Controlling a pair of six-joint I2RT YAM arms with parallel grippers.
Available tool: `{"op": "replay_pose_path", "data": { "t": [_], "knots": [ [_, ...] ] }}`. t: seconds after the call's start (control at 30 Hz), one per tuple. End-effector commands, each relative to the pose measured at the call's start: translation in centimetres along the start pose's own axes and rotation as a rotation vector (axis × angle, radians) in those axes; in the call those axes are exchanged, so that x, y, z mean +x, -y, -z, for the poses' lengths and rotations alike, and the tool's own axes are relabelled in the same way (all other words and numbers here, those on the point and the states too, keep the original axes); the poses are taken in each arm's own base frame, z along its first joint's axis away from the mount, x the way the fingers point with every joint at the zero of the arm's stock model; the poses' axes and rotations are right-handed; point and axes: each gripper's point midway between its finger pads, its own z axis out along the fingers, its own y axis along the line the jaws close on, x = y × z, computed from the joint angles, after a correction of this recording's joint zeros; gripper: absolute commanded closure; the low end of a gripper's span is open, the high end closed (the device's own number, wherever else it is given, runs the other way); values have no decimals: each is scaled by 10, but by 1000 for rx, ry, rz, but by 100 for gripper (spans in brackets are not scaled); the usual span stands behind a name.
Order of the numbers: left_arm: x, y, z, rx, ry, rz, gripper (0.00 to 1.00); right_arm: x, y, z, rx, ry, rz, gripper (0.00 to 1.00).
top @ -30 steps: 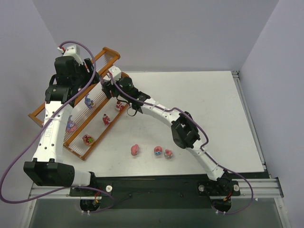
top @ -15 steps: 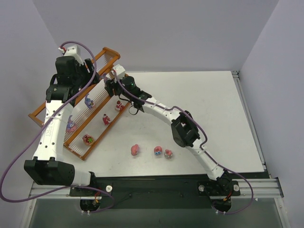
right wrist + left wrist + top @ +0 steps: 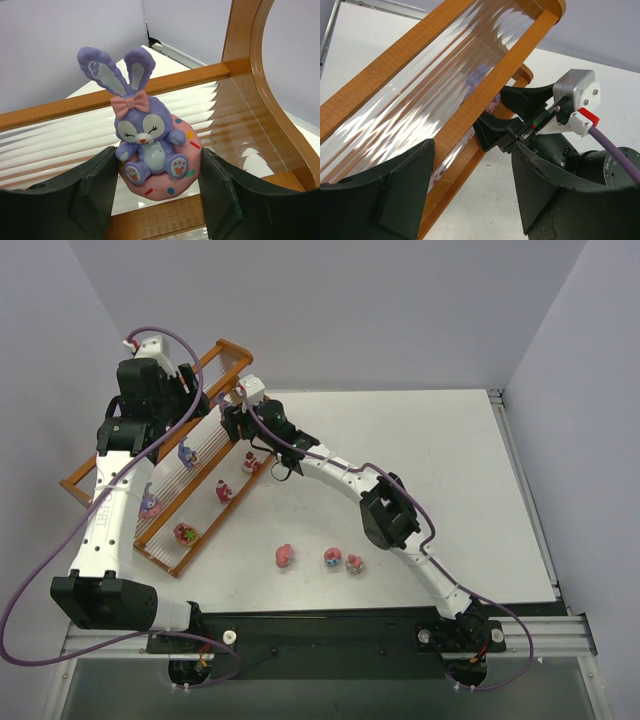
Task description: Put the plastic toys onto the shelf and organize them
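Observation:
A purple bunny toy (image 3: 147,145) sitting in a pink sprinkled ring is between the fingers of my right gripper (image 3: 159,155), which is shut on its sides. It hangs just over the pale rods and a wooden rail of the shelf (image 3: 50,112), at the far end of the shelf (image 3: 232,348). In the top view the right gripper (image 3: 232,420) hides only part of this toy. Several plastic toys stand on the tiers, among them a purple one (image 3: 186,452) and a pink one (image 3: 224,492). Three more lie on the table (image 3: 284,556). My left gripper (image 3: 472,150) is open over the shelf's top rail (image 3: 395,60), holding nothing.
The right arm's wrist (image 3: 575,100) with its purple cable sits close in front of the left gripper. The shelf runs diagonally along the table's left side. The two table toys (image 3: 343,561) nearest the right arm lie side by side.
The right gripper has shifted and turned slightly at the shelf's far end with the bunny toy in it. The left arm and the other toys have stayed put.

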Motion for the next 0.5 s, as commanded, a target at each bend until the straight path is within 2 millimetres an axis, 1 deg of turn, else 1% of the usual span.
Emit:
{"op": "replay_pose_path", "data": {
  "t": [0.0,0.03,0.07,0.3,0.4,0.43,0.47],
  "knots": [
    [-3,-3,-1,-9,15,-4,28,-31,3,-4,4,94,-7,69],
    [-2,-3,-1,-10,12,-4,28,-29,3,-4,5,91,-7,64],
    [-2,-3,-2,-12,11,-4,28,-31,3,-4,6,93,-9,62],
    [-3,-4,-2,-14,12,-5,28,-35,4,-1,14,96,5,53],
    [-3,-4,-2,-15,15,-7,28,-35,4,2,13,93,16,48],
    [-3,-4,-2,-17,13,-7,28,-38,3,3,12,98,25,45],
    [-3,-4,-2,-17,14,-8,28,-33,3,4,13,85,27,44]
  ]
}}
